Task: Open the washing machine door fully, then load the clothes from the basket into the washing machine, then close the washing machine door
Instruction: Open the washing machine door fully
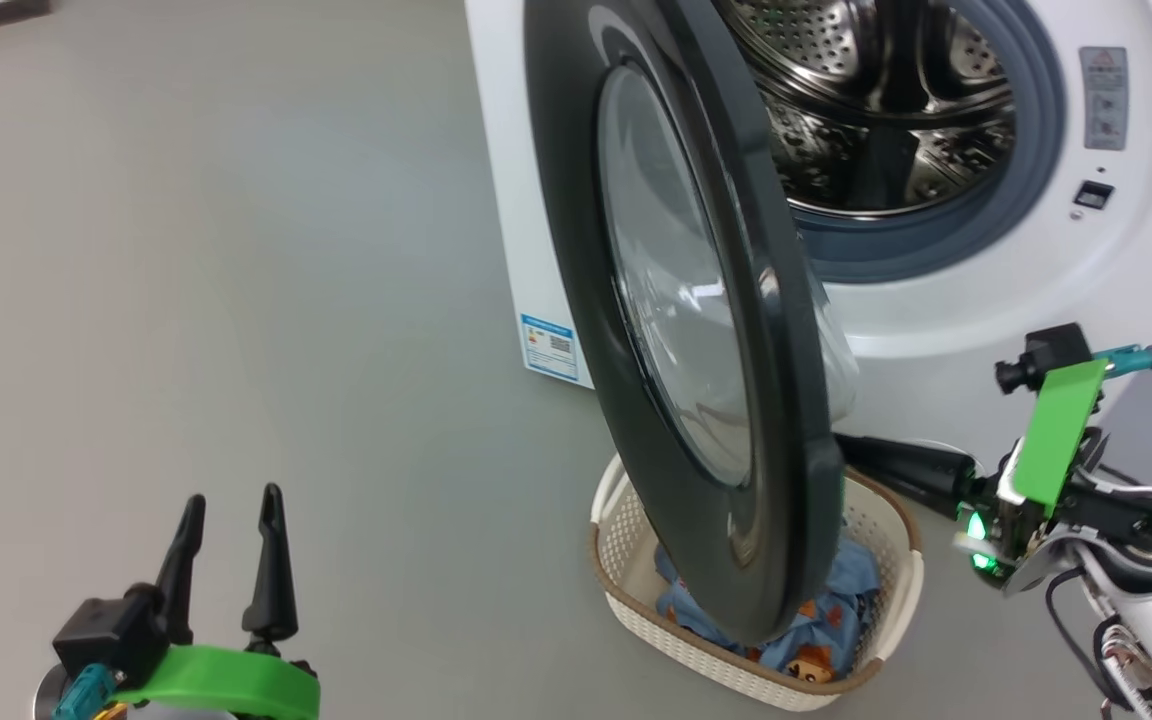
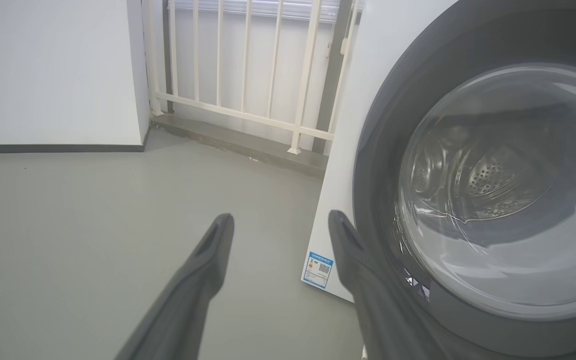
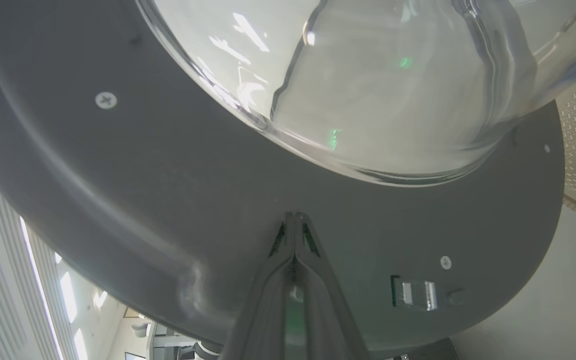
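Right gripper [image 3: 294, 220]: fingers pressing together, tips resting at the washing machine door [image 1: 576, 250], inner rim.
Left gripper [image 1: 234, 497]: hanging spread, empty.
Clothes [image 1: 841, 600]: lying in basket [image 1: 626, 520] beneath the door.

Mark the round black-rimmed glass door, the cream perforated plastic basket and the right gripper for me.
Round black-rimmed glass door [image 1: 671, 290]: head view, glass centre.
Cream perforated plastic basket [image 1: 628, 535]: head view, left inner wall.
Right gripper [image 3: 294, 220]: right wrist view, shut fingertips.

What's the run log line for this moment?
step: opening door | washing machine door: part open, over basket | right gripper: shut, tips at door's inner rim | left gripper: open | clothes: in basket
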Controlling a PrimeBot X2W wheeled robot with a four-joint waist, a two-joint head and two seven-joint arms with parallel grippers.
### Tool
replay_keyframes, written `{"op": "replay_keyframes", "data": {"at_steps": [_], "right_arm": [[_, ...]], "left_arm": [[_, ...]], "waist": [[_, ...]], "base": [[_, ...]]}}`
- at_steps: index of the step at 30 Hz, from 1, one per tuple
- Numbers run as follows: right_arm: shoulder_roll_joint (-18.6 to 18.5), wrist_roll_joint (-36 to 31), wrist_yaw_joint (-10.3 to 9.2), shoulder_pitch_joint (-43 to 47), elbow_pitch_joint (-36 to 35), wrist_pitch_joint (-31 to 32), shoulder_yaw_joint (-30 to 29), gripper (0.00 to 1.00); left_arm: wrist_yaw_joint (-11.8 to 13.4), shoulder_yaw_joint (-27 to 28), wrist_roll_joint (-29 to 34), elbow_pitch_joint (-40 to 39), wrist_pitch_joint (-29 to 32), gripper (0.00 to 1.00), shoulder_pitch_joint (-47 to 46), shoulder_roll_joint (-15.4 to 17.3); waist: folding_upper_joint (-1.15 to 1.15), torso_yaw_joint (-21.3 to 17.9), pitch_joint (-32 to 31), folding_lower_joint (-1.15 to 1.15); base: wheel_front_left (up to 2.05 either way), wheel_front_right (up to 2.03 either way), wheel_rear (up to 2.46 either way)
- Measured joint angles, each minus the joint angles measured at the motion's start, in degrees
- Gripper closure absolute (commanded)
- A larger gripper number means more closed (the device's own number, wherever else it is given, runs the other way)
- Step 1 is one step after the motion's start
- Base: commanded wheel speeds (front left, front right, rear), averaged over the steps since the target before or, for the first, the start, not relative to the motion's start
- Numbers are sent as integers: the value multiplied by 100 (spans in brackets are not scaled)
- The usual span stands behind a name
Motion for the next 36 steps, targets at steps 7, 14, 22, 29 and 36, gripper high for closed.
{"op": "replay_keyframes", "data": {"at_steps": [7, 14, 22, 29, 36], "right_arm": [[162, 11, 0, 224, -225, 34, 120, 100], [328, 11, 0, 288, -296, 49, 252, 100], [449, 11, 0, 286, -294, 60, 312, 100], [530, 10, 0, 265, -285, 78, 326, 100], [577, 8, 0, 220, -256, 102, 338, 100]], "left_arm": [[45, -4, -3, 32, 54, 0, 81, 65], [65, -42, -5, 26, 109, 0, 99, 136], [100, -91, -14, 25, 133, 0, 101, 140], [142, -98, -56, 3, 133, 0, 143, 155], [170, -111, -67, -13, 133, 0, 168, 176]], "waist": [[0, 285, -133, 0], [0, 524, -213, 0], [0, 736, -225, 1], [0, 819, -213, 1], [0, 814, -212, 1]], "base": [[0, 0, 0], [0, 0, 0], [0, 0, 0], [0, 0, 0], [0, 0, 0]]}}
